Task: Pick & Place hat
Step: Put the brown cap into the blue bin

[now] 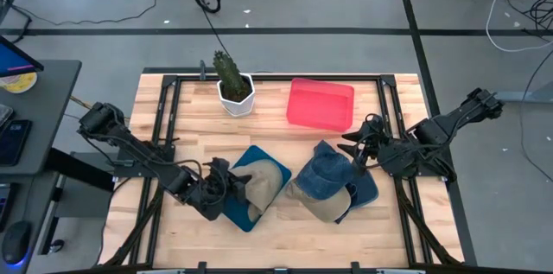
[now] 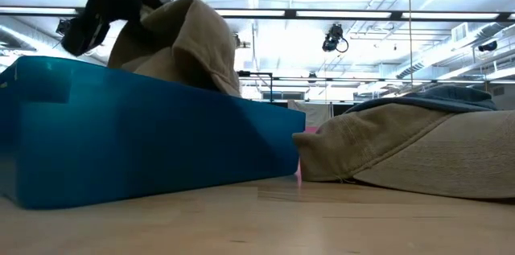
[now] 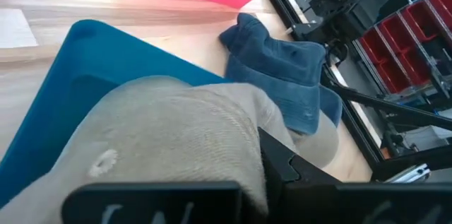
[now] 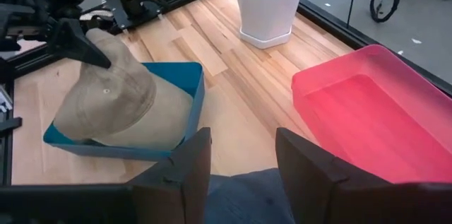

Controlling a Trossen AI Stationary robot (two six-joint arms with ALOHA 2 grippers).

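Note:
A tan hat point(image 1: 263, 181) lies in a blue bin point(image 1: 251, 215) near the table's front, its crown rising above the rim point(image 2: 185, 38). My left gripper point(image 1: 223, 179) reaches in from the table's left and is shut on this hat. A blue denim hat point(image 1: 328, 170) sits on top of a second tan hat point(image 1: 321, 207), which lies on the table. My right gripper point(image 4: 244, 160) is open, its fingers well above the denim hat point(image 4: 247, 192), not touching it. My left gripper pinches the tan hat between its two fingers at the edge of the crown nearest the left arm point(image 4: 99, 51). It comes slanting down from the table's left. The held edge is raised, and the rest of the hat point(image 4: 120, 104) rests inside the blue bin.
A pink bin point(image 1: 320, 104) stands at the far middle of the table, with a potted cactus in a white pot point(image 1: 233, 91) to its left. Bare wood lies between the blue bin and the hat pile and along the near edge.

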